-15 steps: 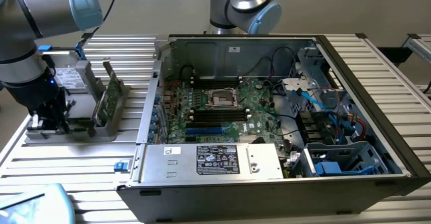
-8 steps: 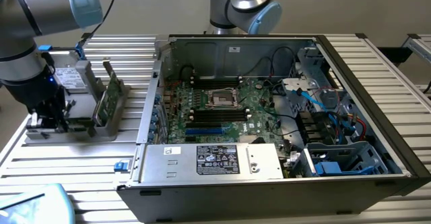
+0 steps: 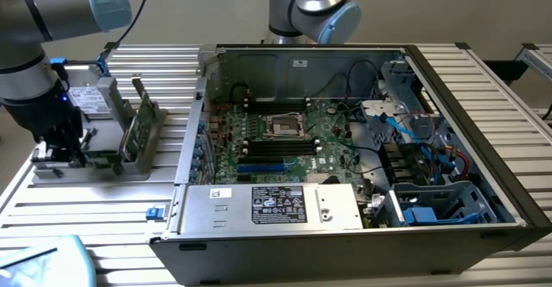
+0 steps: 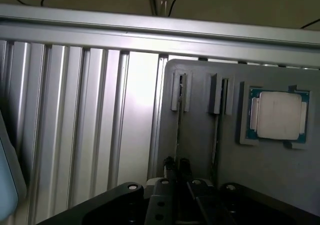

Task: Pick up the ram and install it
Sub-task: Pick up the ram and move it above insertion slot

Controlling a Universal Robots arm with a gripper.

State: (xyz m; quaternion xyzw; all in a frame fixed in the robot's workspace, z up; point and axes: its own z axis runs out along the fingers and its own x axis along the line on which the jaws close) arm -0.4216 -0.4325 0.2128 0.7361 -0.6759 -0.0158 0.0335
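The ram stands on edge in a slot of the grey parts tray. Its twin, the second stick, is in the next slot, and the silver processor chip sits just beyond that. The ram's long axis runs straight away from the gripper, which sits roughly over the middle, lined up with the top edge. Can't tell whether it's clamped on yet or just parked there. In the exterior view, the open PC case sits to the tray's right.
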